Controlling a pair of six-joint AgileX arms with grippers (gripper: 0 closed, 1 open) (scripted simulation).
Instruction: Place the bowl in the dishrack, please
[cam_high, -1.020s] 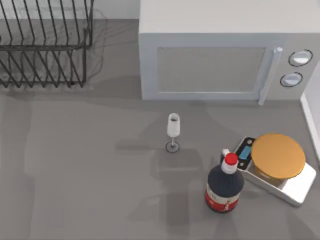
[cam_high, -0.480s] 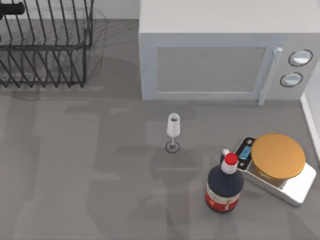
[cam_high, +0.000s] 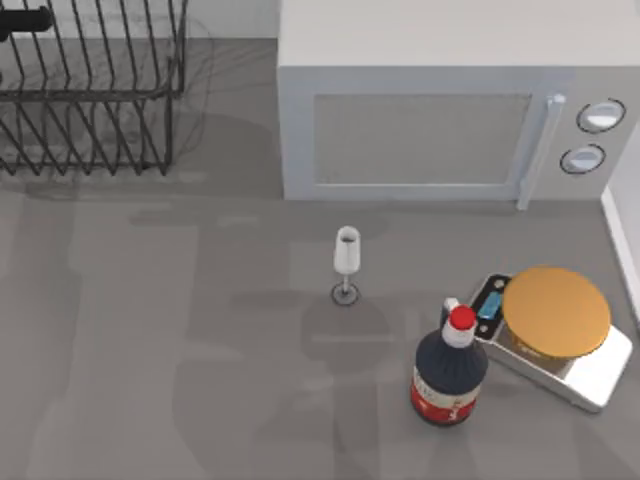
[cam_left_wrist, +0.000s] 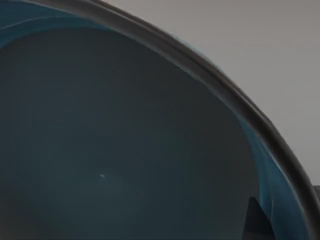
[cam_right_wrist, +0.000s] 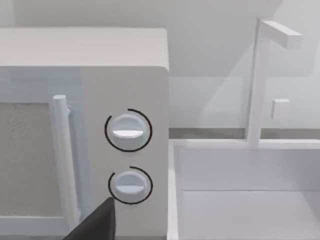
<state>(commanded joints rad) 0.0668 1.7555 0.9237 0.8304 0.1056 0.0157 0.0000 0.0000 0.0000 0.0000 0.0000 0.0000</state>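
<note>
The bowl (cam_left_wrist: 125, 140) sits right in front of the left wrist camera, glossy blue inside, its dark-looking rim (cam_left_wrist: 210, 75) curving across the view. A dark finger (cam_left_wrist: 257, 222) of my left gripper shows against the bowl's wall near the rim, gripping it. The black wire dishrack (cam_high: 90, 100) stands at the table's far left corner. A black part of my left arm (cam_high: 25, 20) reaches in over the rack's back edge. My right arm is parked off to the right, with a dark fingertip (cam_right_wrist: 95, 225) in front of the microwave's knobs.
A white microwave (cam_high: 440, 110) fills the back middle and right. A small wine glass (cam_high: 346, 262) stands mid-table. A dark red-capped bottle (cam_high: 450, 372) and an orange-topped scale (cam_high: 555, 325) sit at the front right. A white sink (cam_right_wrist: 245, 190) lies right of the microwave.
A black part of my left arm has come into the top view at the far left, over the dishrack. It has barely moved in the last half second.
</note>
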